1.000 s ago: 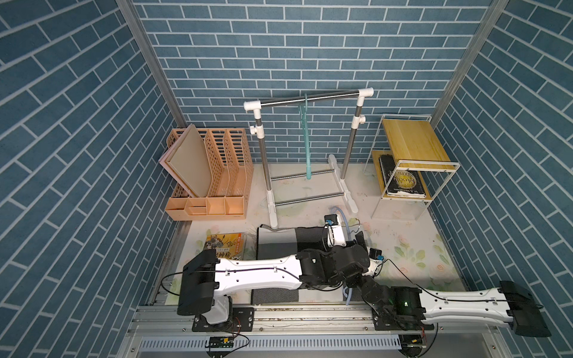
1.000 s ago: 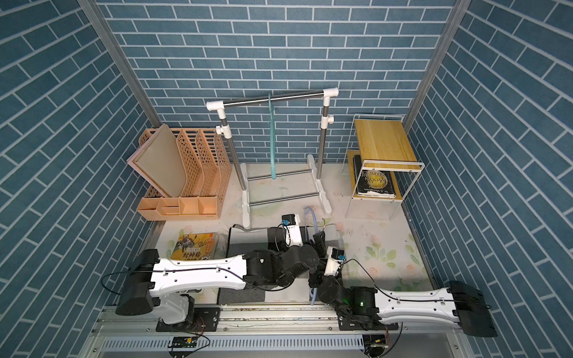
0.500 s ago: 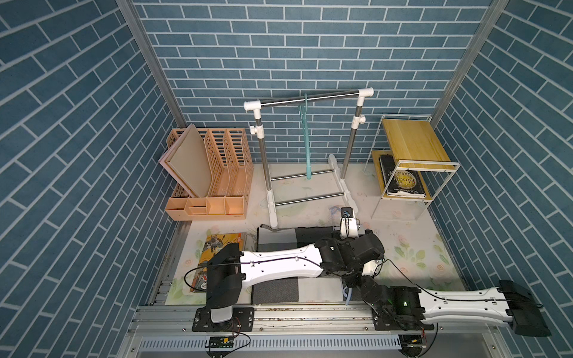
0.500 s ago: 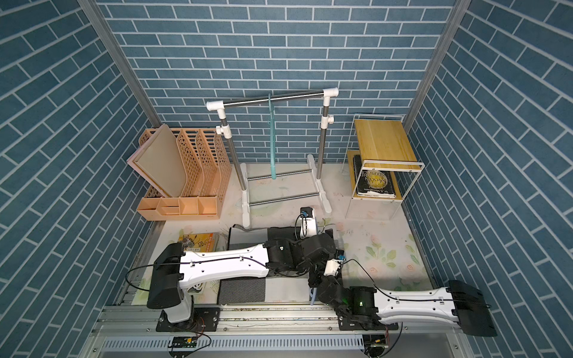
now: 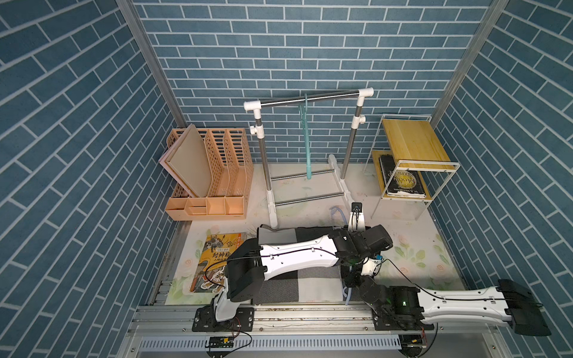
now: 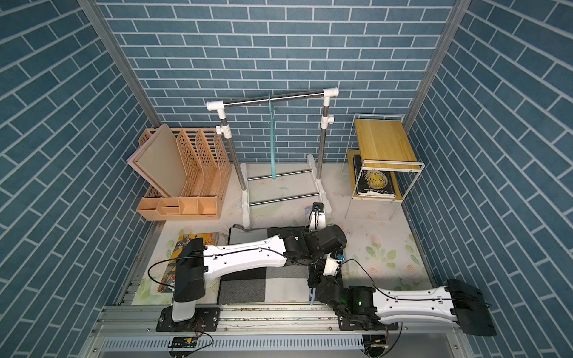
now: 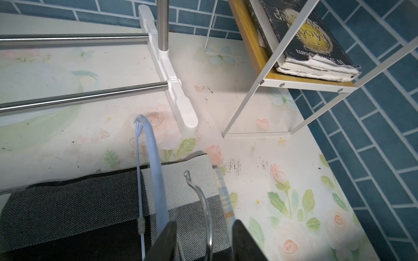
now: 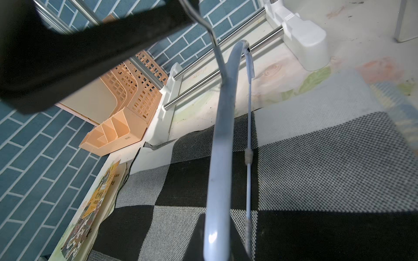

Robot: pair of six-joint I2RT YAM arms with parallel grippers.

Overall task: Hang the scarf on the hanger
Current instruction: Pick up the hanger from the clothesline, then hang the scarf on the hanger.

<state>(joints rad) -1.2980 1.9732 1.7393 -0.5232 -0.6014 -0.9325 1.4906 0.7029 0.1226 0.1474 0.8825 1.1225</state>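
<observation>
Now clamping pale-blue plastic hanger (image 8: 220,158) in right fingers (image 8: 194,246), straddling its wire hook (image 7: 204,203) with left fingers (image 7: 164,241), unclenched; black-and-grey checked scarf (image 7: 67,203) flat on tabletop (image 7: 248,180) underneath, draping all to do.

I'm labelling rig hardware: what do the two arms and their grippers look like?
The left arm and right arm match: smooth white shells between bulky black joints, thin black cables along them. A green light glows on the right one. The left gripper has flat black fingers.
</observation>
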